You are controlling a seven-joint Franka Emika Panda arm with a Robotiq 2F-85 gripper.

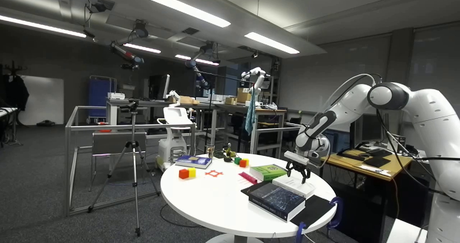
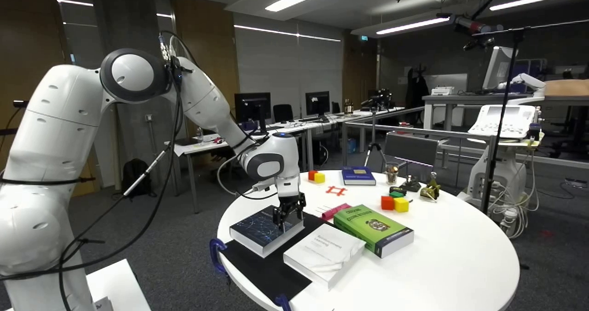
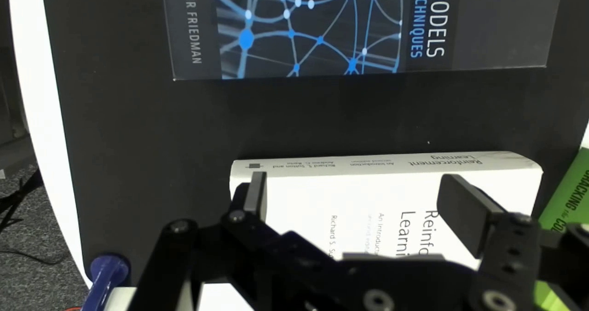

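My gripper (image 3: 353,182) stands open above the white "Reinforcement Learning" book (image 3: 317,193), nothing between its fingers. In the wrist view the pads overlap the cover near its spine; whether they touch it I cannot tell. Both exterior views show the gripper (image 1: 296,178) (image 2: 291,222) pointing down over the books. The white book (image 2: 324,251) lies flat, partly on a black mat (image 2: 262,267). Beside it on the mat rests a thick dark book (image 1: 276,198) with a blue network pattern. A green book (image 2: 372,228) lies on the white book's far side from the dark one.
Blue clamps (image 1: 336,212) grip the round white table's (image 1: 215,207) edge by the mat. Also on the table are a pink roll (image 2: 336,211), red, yellow and green cubes (image 2: 387,203), a red lattice piece (image 1: 214,173), a blue book (image 1: 194,161) and a glass (image 2: 391,173).
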